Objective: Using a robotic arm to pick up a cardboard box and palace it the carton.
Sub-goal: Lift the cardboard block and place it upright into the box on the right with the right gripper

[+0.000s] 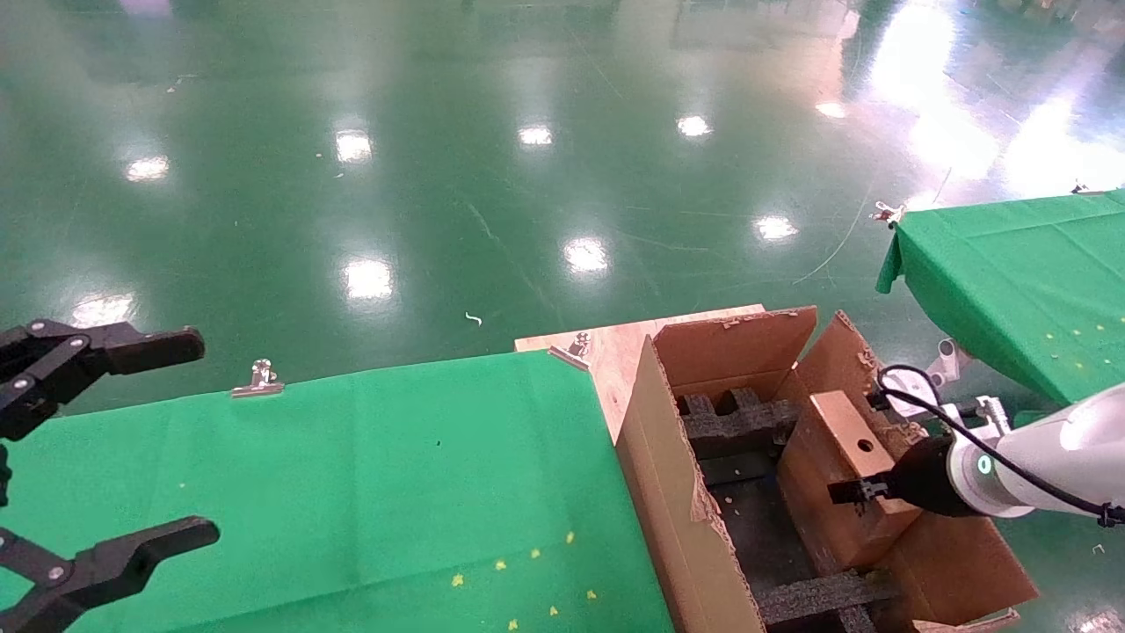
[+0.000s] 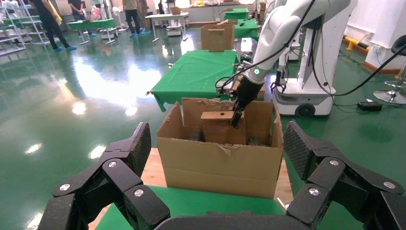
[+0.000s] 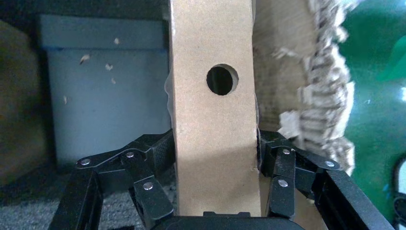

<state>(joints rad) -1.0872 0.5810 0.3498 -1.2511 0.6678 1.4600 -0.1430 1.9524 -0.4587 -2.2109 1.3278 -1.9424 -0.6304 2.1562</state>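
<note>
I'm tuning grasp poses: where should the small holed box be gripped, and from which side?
Across its narrow width, fingers on the two broad faces, coming from above at the holed top end. The right gripper already pinches the box that way in the carton; the slim holed face fits between the jaws. The left gripper waits open over the table.

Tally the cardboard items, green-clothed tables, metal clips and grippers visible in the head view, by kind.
Cardboard: 2, the box and the carton it sits in.
Green tables: 2, near one, far one.
Metal clips: 3.
Grippers: 2, left gripper open above the near table, right gripper shut on the box.
Total: 9.
</note>
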